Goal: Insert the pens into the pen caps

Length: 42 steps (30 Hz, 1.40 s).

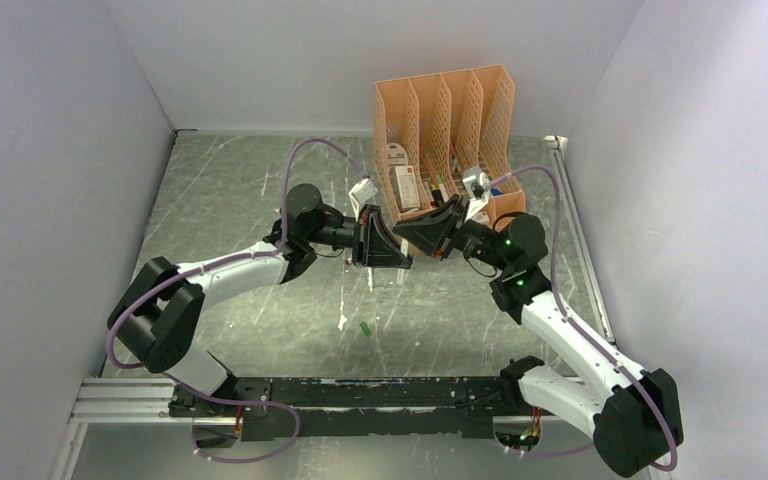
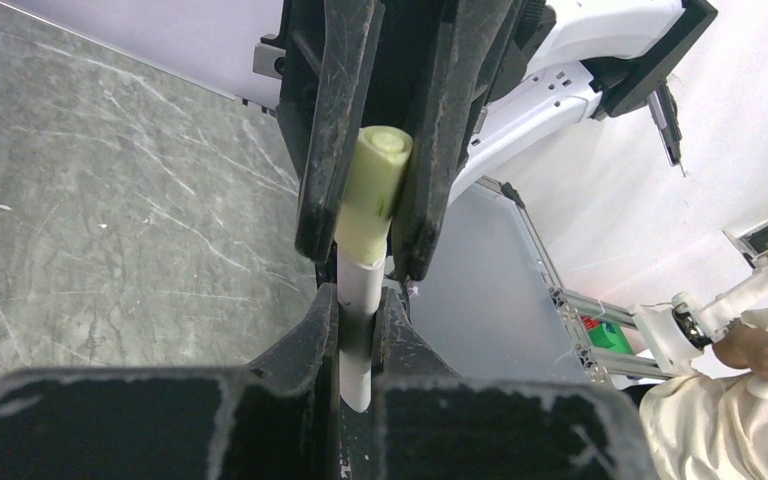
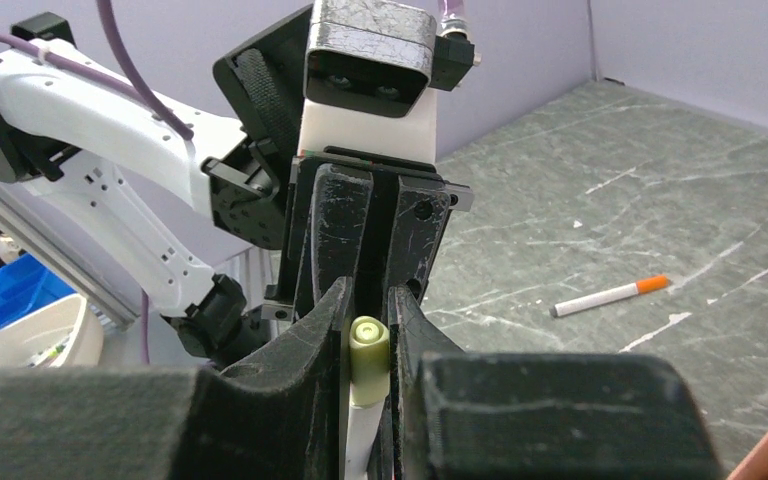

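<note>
Over the worktop (image 1: 240, 200), our left gripper (image 2: 358, 308) is clamping a pen (image 2: 356, 360), our right gripper (image 3: 368, 295) pinching its green cap (image 3: 368, 345).

One pen met its cap in mid-air; another pen and a cap lay loose on the table.
A white-barrelled pen (image 2: 357, 300) stood clamped in the left gripper (image 2: 358, 300), and a pale green cap (image 2: 372, 190) sat over its far end, in line with the barrel and pinched by the right gripper (image 3: 368, 300). How deep the cap was seated could not be told. An orange-tipped pen (image 3: 610, 296), also white, lay flat and uncapped on the table, well apart from them. A small green cap (image 1: 365, 328) lay alone on the table, nearer the arm bases.
</note>
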Each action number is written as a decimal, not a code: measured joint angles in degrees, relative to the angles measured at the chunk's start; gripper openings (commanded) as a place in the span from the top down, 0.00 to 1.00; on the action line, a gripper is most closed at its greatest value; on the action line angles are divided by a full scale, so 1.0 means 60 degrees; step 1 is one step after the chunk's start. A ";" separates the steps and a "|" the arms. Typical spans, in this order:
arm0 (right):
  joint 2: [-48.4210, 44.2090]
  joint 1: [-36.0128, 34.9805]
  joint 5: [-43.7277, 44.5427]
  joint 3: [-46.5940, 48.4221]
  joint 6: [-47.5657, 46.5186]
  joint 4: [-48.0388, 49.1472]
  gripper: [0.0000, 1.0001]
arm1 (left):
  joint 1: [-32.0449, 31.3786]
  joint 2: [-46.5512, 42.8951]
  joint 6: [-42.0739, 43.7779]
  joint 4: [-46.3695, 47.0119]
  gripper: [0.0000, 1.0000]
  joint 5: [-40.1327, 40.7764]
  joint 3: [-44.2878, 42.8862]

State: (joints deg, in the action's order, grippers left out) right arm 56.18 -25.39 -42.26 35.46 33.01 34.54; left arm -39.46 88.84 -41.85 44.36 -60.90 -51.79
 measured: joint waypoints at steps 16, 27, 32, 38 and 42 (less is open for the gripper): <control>0.0025 0.0015 0.0579 -0.0994 0.1650 0.2251 1.00 | 0.0240 -0.0299 0.0040 0.0080 0.93 -0.0178 0.0080; 0.0251 -0.0685 0.1872 -0.1242 0.1843 0.2998 1.00 | 0.0419 -0.0299 0.0233 0.0353 0.93 -0.0266 0.0117; 0.0193 -0.0991 0.2313 -0.1220 0.1402 0.2732 1.00 | 0.0670 -0.0295 0.0226 0.0353 0.93 -0.0652 0.0098; 0.0087 -0.1056 0.2572 -0.0994 0.0652 0.2459 1.00 | 0.0925 -0.0033 0.0113 0.0321 0.93 -0.1260 -0.0612; 0.0106 -0.1122 0.2670 -0.0914 0.0324 0.2455 1.00 | 0.1064 0.0036 0.0109 0.0335 0.93 -0.1479 -0.0845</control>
State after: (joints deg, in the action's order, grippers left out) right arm 56.82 -32.12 -26.24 29.98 34.96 49.28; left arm -33.08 89.06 -41.19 46.37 -69.78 -56.86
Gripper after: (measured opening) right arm 0.137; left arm 0.142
